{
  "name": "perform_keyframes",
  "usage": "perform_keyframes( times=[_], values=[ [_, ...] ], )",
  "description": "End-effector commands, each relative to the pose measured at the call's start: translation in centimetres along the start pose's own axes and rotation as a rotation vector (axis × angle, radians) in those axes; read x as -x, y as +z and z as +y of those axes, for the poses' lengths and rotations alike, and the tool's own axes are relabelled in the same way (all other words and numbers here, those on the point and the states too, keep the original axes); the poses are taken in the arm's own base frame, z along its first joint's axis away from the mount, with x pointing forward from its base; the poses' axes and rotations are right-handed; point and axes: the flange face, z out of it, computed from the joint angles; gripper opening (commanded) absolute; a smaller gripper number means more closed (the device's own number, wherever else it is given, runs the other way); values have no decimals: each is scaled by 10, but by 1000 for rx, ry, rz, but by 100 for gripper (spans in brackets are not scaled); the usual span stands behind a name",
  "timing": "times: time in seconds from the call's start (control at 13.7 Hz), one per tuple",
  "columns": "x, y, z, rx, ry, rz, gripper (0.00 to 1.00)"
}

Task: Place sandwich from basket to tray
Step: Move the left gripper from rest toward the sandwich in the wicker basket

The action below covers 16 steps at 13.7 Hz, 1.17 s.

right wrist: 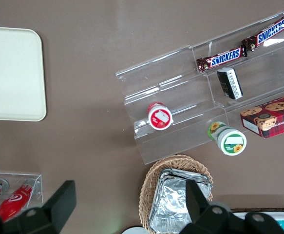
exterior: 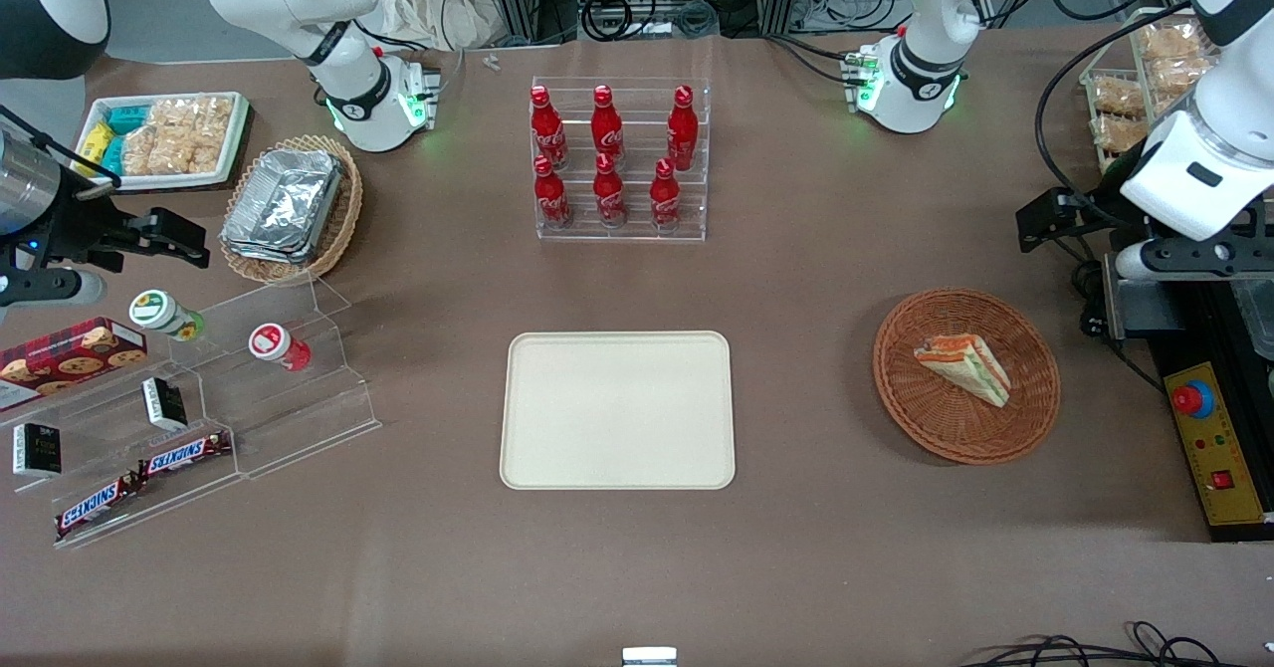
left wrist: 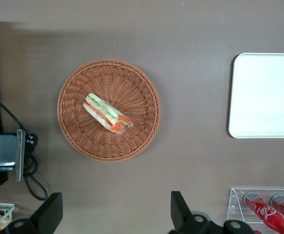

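The sandwich (exterior: 963, 368) (left wrist: 106, 113), a small white-bread wedge with orange-red and green filling, lies in the round reddish-brown wicker basket (exterior: 896, 388) (left wrist: 73, 126) toward the working arm's end of the table. The cream rectangular tray (exterior: 617, 410) (left wrist: 266, 95) lies flat at the table's middle with nothing on it. My left gripper (exterior: 1045, 221) (left wrist: 115, 214) hangs high over bare table, farther from the front camera than the basket. It is open wide and holds nothing.
A clear rack of red cola bottles (exterior: 619, 164) stands farther from the front camera than the tray. A yellow control box (exterior: 1209, 438) and cables lie beside the basket. Acrylic snack shelves (exterior: 199, 418) and an oval basket of foil containers (exterior: 294, 209) sit toward the parked arm's end.
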Motion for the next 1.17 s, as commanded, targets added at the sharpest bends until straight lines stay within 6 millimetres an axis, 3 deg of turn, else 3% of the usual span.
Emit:
perform_keyframes(
  times=[0.0,0.66,1.09],
  values=[
    [2,-4,1,-5,10,11,100],
    [-6,4,-4,-9,-11,4,100],
    [-8,18,-49,-11,-106,-57,100]
  ],
)
